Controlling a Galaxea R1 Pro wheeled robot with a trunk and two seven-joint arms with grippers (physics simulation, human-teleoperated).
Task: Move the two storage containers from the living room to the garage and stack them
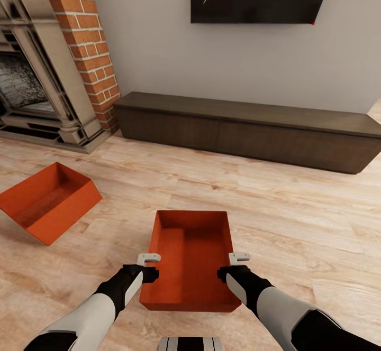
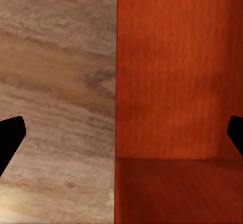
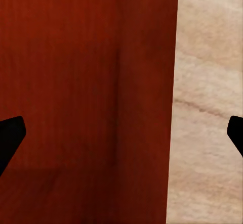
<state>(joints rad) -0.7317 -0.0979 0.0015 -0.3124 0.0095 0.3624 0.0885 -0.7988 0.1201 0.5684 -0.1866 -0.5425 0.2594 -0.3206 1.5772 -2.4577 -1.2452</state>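
Head view: both grippers, left and right, fingers spread, straddle side walls of near orange-red ribbed open-top container on light wood-plank floor.

Two orange-red ribbed bins sit on a light wood-plank floor; dark brown cabinet, red brick fireplace.

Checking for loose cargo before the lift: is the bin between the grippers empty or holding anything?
Empty. The head view looks straight into the near bin and shows only its bare ribbed orange bottom and inner walls.
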